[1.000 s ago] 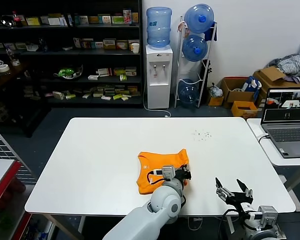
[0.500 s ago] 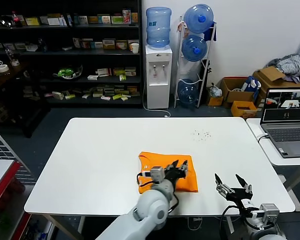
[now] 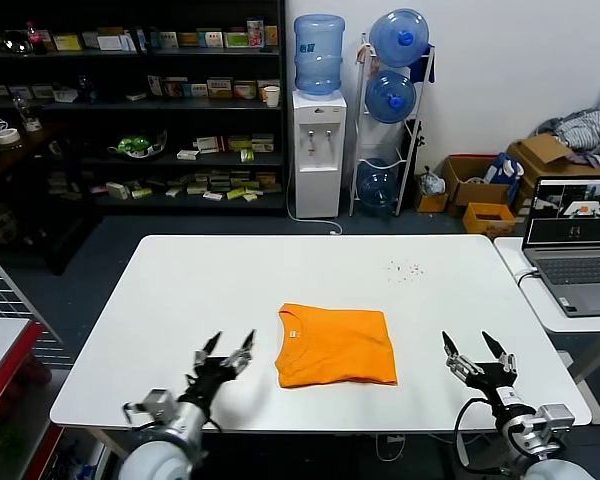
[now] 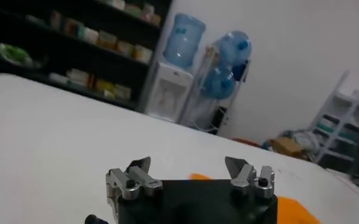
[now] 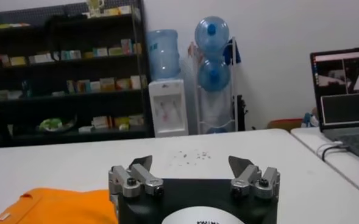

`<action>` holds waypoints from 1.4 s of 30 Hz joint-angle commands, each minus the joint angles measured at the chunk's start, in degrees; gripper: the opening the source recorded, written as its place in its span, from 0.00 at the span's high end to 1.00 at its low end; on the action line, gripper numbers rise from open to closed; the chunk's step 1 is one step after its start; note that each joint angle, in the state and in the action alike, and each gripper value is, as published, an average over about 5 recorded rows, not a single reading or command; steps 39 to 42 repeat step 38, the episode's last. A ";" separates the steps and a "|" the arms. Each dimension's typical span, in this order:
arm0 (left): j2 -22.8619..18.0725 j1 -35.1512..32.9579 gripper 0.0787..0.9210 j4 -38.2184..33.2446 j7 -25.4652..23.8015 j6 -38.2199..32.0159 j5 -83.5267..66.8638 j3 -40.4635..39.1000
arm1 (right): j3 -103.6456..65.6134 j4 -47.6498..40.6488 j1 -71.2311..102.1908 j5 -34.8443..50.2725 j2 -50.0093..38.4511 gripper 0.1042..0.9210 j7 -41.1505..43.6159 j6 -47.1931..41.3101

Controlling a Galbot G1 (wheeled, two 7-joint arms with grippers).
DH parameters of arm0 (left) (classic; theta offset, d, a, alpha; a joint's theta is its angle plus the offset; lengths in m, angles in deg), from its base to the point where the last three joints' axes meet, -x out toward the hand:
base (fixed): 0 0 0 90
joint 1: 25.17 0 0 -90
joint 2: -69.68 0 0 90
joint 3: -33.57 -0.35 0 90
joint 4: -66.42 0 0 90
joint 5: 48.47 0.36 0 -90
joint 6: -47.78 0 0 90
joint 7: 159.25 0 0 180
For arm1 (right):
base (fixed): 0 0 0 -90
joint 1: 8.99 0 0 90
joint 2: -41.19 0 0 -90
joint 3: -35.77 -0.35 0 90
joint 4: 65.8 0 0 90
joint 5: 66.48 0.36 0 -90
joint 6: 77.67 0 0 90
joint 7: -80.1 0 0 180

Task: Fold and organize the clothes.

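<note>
Orange T-shirt (image 3: pixel 336 345): one, folded into a flat, roughly square packet, collar edge toward the robot's left; lies on the white table (image 3: pixel 230 290), near the front edge and about midway across. Nothing touches it.

Left gripper (image 3: pixel 226 349): low over the table's front edge, just beside the shirt on its left, apart from it; fingers spread wide, nothing between them.

Right gripper (image 3: pixel 474 350): over the front edge on the shirt's right, farther off; fingers likewise spread and empty.

Table surface: a scatter of small dark specks (image 3: pixel 405 268) toward the far right side.

Adjoining side table, right: open laptop (image 3: pixel 576 245), screen lit.

Background: white water dispenser (image 3: pixel 317 135) with blue bottle; rack of blue water bottles (image 3: pixel 392 100); dark shelving (image 3: pixel 130 100) stocked with boxes; cardboard boxes (image 3: pixel 480 185) on the floor.
</note>
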 commanded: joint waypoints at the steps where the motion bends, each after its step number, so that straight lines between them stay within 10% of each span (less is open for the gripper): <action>1: -1.10 -15.38 0.12 -0.06 -15.27 -13.51 7.20 24.24 | -7.49 -5.87 1.87 -7.68 6.94 0.12 7.83 11.11; 42: -5.56 -14.70 0.12 -0.19 -17.03 -14.49 10.64 22.81 | -11.16 -7.27 3.71 -14.88 15.17 0.12 10.47 20.78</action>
